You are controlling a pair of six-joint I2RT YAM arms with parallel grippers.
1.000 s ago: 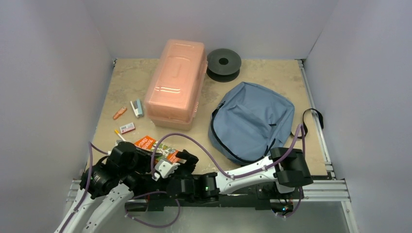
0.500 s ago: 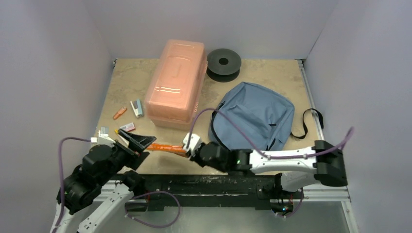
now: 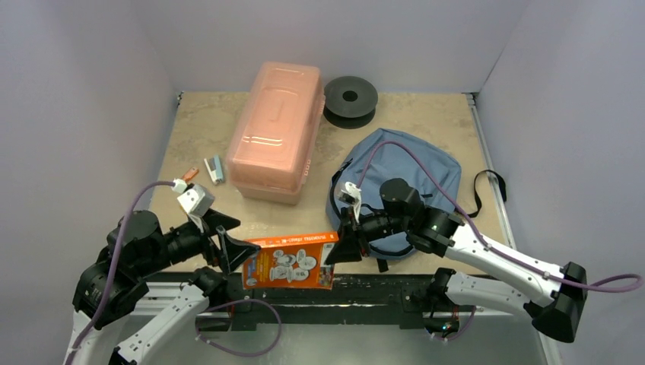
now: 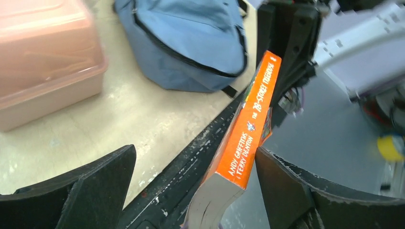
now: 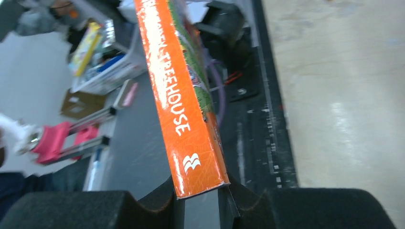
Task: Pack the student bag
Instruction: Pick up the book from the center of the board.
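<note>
1. Jaws of the left gripper (image 3: pixel 234 239) spread wide and clamped on nothing; one end of the book (image 3: pixel 291 262) in the gap between its two black fingers (image 4: pixel 86 191), close to one of them, contact impossible to tell
2. Jaws of the right gripper (image 3: pixel 335 249) pinched on the opposite end of the same book, the spine's corner wedged in the notch between the pads in the right wrist view
3. One book only: a paperback with its orange spine uppermost, "TREEHOUSE" in white capitals along it, illustrated cover turned toward the arm bases; held level in the air over the black rail at the near edge of the table (image 3: pixel 198 129), spanning the space between the two grippers
4. One student bag (image 3: pixel 411 171): blue-grey, lying flat on the right half of the table, beyond the right arm and partly hidden by it, apart from the book; one black strap (image 3: pixel 494 176) looping out at its right side; dark zip line along its left edge, open or closed impossible to tell
5. One pink box (image 3: pixel 274 133), lid on, left of the bag with a strip of bare table between; one black spool (image 3: pixel 351 97) at the back, just beside the box's far right corner
6. Two small items left of the box: one blue-and-white (image 3: pixel 216 169), one orange (image 3: pixel 188 174), the orange one partly hidden behind the left wrist
</note>
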